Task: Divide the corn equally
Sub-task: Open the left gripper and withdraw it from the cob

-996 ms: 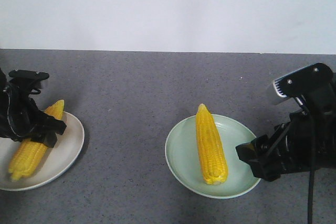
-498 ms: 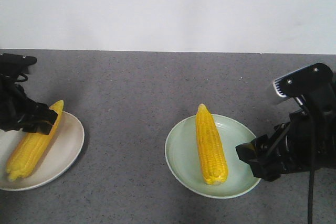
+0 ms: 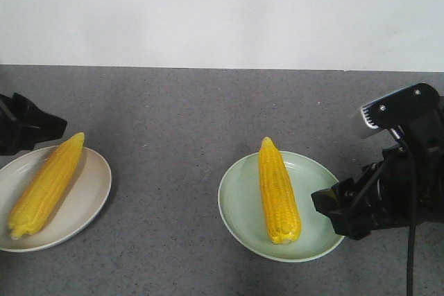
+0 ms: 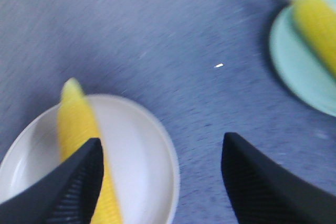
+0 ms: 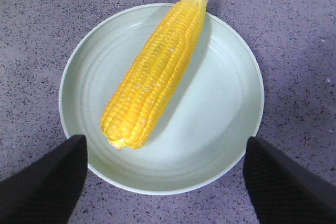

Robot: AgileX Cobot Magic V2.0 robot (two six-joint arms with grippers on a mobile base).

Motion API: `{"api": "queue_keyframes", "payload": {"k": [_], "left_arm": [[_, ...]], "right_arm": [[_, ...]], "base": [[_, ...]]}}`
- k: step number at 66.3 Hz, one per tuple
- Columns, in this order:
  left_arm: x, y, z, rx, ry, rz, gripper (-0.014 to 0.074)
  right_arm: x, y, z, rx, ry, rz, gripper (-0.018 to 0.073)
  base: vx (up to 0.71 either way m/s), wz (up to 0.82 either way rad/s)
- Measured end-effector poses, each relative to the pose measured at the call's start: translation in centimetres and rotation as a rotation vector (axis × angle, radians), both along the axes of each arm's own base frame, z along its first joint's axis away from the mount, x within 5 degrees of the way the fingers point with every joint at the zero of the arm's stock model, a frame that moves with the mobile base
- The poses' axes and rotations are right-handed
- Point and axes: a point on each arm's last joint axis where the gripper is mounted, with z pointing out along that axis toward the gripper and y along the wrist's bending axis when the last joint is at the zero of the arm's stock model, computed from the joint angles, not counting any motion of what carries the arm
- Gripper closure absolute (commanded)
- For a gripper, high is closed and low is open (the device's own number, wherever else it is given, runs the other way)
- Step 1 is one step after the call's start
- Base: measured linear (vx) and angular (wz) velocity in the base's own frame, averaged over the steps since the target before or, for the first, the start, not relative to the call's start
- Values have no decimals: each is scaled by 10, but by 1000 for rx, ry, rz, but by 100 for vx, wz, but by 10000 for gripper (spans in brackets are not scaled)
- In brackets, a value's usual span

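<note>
Front view is showing us one corn cob (image 3: 46, 184) lying on the white plate (image 3: 87, 202) and another cob (image 3: 278, 190) lengthwise on the green plate (image 3: 239, 209). Our left hand (image 4: 160, 182) is hanging open and empty just beside its cob; our right hand (image 5: 165, 182), also open and empty, is sitting near the green plate.

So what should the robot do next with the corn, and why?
Probably just pull both arms back and stop. One yellow corn cob lies on the round white plate and one yellow corn cob on the round pale green plate, so the share looks even. The left gripper and right gripper are both open and hold nothing.
</note>
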Motion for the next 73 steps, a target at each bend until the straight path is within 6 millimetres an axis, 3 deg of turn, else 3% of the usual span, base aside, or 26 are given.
{"api": "queue_keyframes", "payload": {"k": [13, 32, 47, 58, 73], "left_arm": [[-36, -14, 16, -18, -62, -122, 178], [-72, -5, -10, -13, -42, -95, 192], [-84, 10, -22, -40, -51, 110, 192], [-84, 14, -22, -34, -67, 156, 198], [-84, 14, -22, -36, -65, 162, 305]], "right_arm": [[0, 0, 0, 0, 0, 0, -20], [0, 0, 0, 1, 0, 0, -20], [0, 0, 0, 1, 0, 0, -20], [0, 0, 0, 1, 0, 0, -8], [0, 0, 0, 1, 0, 0, 155]], "base": [[0, 0], [0, 0], [0, 0], [0, 0], [0, 0]]}}
